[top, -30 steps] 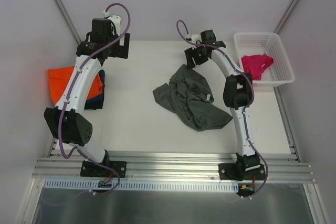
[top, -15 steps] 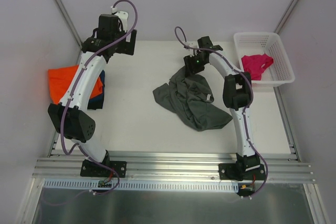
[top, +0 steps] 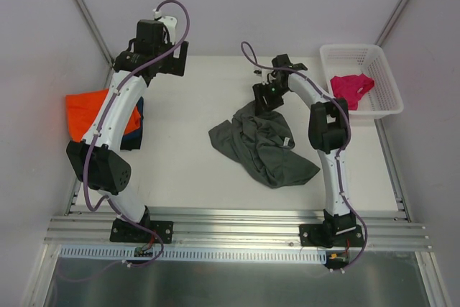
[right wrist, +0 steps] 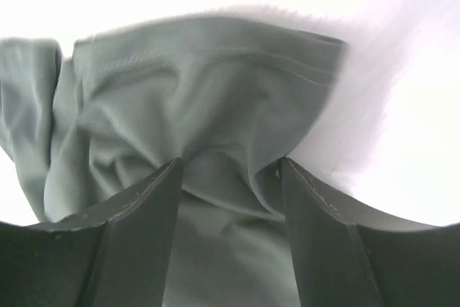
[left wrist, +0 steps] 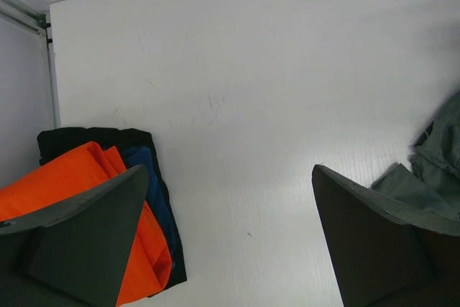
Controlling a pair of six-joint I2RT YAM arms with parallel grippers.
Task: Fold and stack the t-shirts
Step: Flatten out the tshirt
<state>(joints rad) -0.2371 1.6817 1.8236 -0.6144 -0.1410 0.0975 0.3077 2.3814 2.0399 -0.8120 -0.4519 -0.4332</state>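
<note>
The dark grey t-shirt (top: 262, 141) lies crumpled on the middle of the table. My right gripper (top: 264, 98) is at its far edge, and in the right wrist view the right gripper (right wrist: 230, 163) is part open around a bunched fold of the grey t-shirt (right wrist: 201, 91). The orange t-shirt (top: 79, 109) lies folded on a navy/black t-shirt (top: 134, 136) at the left edge. The magenta t-shirt (top: 351, 88) lies in the basket. My left gripper (top: 154, 62) hovers open and empty at the back left. The left wrist view shows the left gripper (left wrist: 230, 170) over bare table beside the orange t-shirt (left wrist: 65, 177).
The white lattice basket (top: 392, 84) stands at the back right. Grey walls and metal rails close in the table on the left, right and far sides. The left wrist view catches an edge of the grey t-shirt (left wrist: 438, 156) at the right.
My right gripper has come down onto the grey t-shirt's far edge and is part open around it; the shirt has shifted slightly. My left gripper moved a little right and back, then stayed.
</note>
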